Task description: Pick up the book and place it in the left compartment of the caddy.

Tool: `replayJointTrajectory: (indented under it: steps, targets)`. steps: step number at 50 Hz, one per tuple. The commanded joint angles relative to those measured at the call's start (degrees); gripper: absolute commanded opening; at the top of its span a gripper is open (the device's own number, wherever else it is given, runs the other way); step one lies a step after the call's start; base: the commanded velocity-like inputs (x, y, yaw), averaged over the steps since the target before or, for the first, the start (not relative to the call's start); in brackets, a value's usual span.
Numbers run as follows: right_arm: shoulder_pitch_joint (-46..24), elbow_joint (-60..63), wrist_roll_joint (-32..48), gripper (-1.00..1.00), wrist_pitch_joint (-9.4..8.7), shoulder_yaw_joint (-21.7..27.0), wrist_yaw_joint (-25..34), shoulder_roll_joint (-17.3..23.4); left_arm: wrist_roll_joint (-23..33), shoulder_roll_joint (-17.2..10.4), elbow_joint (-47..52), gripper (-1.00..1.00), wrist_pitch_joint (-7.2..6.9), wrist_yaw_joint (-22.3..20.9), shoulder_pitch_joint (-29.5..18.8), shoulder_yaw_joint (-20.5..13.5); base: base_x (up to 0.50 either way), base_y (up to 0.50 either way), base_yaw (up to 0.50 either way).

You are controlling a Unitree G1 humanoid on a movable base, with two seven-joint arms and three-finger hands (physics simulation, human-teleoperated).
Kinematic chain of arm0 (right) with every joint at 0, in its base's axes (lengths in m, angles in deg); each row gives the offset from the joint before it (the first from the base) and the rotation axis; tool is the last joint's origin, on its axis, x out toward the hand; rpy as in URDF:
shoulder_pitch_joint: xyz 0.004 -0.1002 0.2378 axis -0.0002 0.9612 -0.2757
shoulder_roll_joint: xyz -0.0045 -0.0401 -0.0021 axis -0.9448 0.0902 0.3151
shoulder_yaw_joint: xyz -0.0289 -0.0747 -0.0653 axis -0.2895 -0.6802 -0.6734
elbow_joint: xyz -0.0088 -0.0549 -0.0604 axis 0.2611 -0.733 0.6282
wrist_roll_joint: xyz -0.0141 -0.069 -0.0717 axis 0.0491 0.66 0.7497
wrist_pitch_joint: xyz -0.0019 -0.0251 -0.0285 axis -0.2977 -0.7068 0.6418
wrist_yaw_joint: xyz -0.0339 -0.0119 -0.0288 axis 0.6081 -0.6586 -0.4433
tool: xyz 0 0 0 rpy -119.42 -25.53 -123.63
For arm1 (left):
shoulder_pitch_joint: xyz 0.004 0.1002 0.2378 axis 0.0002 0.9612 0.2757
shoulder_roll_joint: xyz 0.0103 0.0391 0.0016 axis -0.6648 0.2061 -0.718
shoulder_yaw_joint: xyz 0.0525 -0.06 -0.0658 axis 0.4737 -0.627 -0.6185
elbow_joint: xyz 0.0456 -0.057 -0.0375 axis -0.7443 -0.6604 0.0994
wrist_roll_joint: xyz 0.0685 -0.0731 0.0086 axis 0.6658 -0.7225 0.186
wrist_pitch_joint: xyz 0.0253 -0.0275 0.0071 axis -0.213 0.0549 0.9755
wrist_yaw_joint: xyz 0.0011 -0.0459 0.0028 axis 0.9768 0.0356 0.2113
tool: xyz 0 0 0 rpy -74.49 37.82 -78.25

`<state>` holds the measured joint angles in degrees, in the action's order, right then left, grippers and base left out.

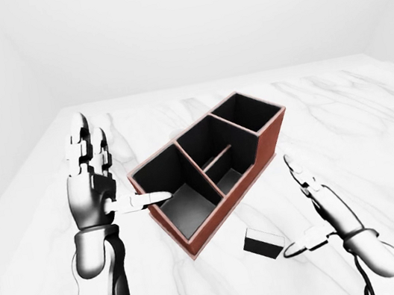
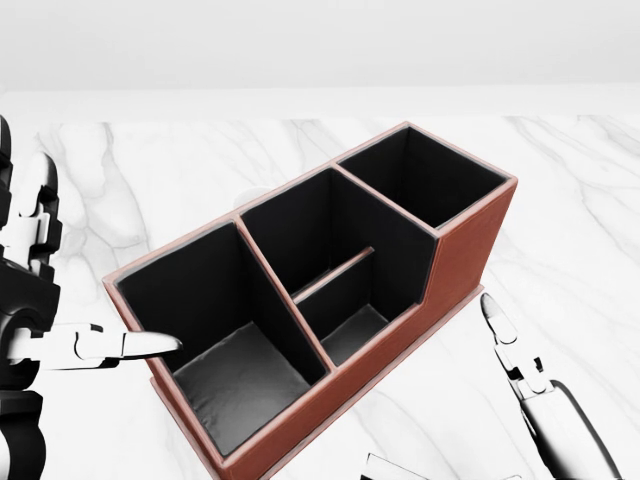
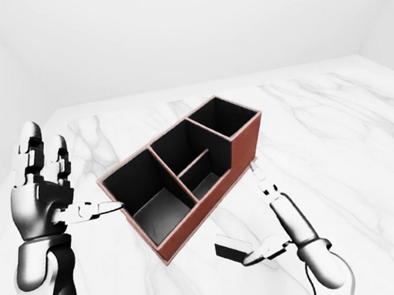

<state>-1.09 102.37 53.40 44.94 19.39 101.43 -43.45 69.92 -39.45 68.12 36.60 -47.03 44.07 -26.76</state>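
Book [image 1: 264, 242] lay flat on table [image 1: 375, 125], at 5 o'clock of caddy [image 1: 212, 168]. Right hand [image 1: 320, 206] was unclenched beside it, apparently to grasp; left hand [image 1: 92, 176] was splayed, empty.

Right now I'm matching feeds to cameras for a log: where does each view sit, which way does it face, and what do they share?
Head view: on the head, looking steeply down into the caddy; left hand and right hand at its edges.
Left-eye view: on the head, looking out over the marble table; both forearms show, and the book.
Right-eye view: its twin, offset sideways.
Shared: caddy, both open hands.
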Motion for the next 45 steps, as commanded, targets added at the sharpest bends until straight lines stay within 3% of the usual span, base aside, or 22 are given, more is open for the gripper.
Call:
replayJointTrajectory:
  steps: [1, 9, 23, 45]
  targets:
    - [1.1, -2.2, 2.4, 1.00, 2.30, -1.6, -1.5, -0.1, 0.0, 0.0, 0.1, 1.00, 0.00, 0.0, -0.1, 0.0, 0.00, 0.00, 0.00]
    - [2.3, -2.3, 3.5, 1.00, 3.42, -2.6, -2.0, -0.1, 0.0, -0.1, -0.3, 1.00, 0.00, -0.1, -0.1, -0.1, 0.00, 0.00, 0.00]
    - [3.5, -5.7, 6.7, 1.00, 7.07, -4.8, -3.9, 0.4, -0.2, -0.1, -0.1, 1.00, 0.00, -0.1, -0.1, -0.2, 0.00, 0.00, 0.00]
    - [0.6, -12.4, 10.8, 1.00, 7.54, -6.4, -7.4, 2.2, -0.6, -0.3, 0.1, 1.00, 0.00, -0.1, -0.4, -0.5, 0.00, 0.00, 0.00]
